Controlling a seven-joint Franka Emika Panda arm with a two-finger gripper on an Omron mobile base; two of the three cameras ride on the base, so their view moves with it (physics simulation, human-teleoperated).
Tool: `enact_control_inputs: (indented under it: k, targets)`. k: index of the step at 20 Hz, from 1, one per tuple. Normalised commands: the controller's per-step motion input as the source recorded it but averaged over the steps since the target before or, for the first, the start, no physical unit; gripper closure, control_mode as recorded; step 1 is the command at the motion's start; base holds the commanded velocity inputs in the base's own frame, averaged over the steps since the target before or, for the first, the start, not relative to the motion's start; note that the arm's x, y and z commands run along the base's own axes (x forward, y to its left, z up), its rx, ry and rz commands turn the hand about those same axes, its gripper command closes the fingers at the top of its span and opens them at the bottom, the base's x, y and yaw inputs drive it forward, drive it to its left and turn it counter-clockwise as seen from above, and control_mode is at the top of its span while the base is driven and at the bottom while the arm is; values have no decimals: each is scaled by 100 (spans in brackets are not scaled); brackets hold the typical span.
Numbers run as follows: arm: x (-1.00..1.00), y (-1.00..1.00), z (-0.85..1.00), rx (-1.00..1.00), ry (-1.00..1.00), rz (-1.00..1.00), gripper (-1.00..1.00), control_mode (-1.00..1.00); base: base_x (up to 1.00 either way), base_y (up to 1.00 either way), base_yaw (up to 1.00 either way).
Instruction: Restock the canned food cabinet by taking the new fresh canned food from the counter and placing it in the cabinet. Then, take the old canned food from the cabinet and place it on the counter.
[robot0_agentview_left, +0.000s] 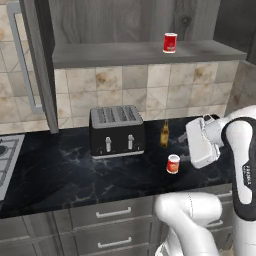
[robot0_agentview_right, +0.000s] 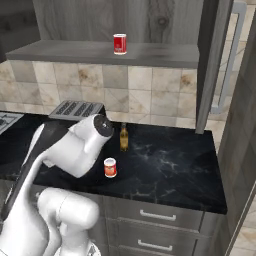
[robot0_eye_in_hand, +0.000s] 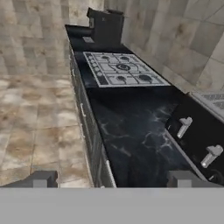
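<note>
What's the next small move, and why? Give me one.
Probably just park the arm: the plain can stands on the cabinet shelf, the labelled can stands on the counter near the bottle, and the gripper is open and empty. Both swaps look done.

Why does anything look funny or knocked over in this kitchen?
Nothing looks spilled, tipped or broken. The plain red can stands upright on the cabinet shelf. The labelled can, brown bottle and toaster all stand straight on the counter.
</note>
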Motion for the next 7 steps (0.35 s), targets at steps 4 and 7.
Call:
enact_control_inputs:
  k: [4, 7]
  targets:
    - [-100, 77, 4, -24, -27, 15, -100, -100, 0, 0, 0]
    - [-9, 4, -2, -1, 2, 0, -100, -100, 0, 0, 0]
